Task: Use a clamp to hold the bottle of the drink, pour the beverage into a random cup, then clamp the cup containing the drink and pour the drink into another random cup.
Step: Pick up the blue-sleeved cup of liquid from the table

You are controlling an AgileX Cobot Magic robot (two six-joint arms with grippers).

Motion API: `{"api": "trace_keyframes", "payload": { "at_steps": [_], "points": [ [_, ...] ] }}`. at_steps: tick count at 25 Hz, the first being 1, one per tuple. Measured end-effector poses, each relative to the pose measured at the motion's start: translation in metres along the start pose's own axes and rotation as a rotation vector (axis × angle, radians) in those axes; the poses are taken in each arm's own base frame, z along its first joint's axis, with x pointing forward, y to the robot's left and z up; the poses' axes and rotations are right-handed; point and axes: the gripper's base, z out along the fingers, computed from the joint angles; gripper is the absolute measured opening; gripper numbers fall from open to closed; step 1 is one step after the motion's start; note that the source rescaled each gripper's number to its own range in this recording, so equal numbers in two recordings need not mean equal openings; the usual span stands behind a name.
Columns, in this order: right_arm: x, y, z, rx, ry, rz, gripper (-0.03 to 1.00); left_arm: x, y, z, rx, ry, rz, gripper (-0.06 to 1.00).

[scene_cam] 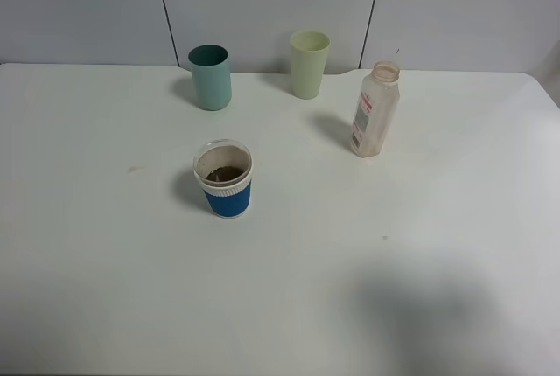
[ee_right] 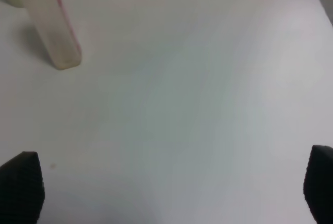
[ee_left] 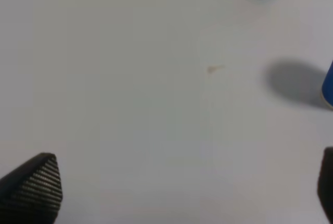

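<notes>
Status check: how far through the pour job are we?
Done: the first pour, it seems. The bottle stands on the table looking empty, and brown beverage sits in the blue cup. In hand: nothing; the left gripper and right gripper are open, holding nothing. Left: clamp the blue cup and pour into the teal tumbler.

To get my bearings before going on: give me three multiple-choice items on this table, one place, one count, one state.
1. Nearest the table's front edge? A blue cup B bottle C teal tumbler
2. How many cups? A two B three C four
3. Where is the brown drink? A bottle B teal tumbler C blue cup
1 A: it stands alone ahead of the others. 2 B: blue cup, teal tumbler, yellow-green tumbler. 3 C: brown shows inside it; the bottle looks empty.
</notes>
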Motion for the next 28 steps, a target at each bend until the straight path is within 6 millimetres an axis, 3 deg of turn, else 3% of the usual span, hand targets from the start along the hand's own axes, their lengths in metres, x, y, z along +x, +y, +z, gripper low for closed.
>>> {"api": "trace_keyframes", "payload": {
  "at_steps": [28],
  "points": [
    [0.0002,0.0002,-0.0003,0.048,-0.001,0.025,1.0,0.0,0.0,0.0,0.0,0.0,0.0,1.0]
  ]
}}
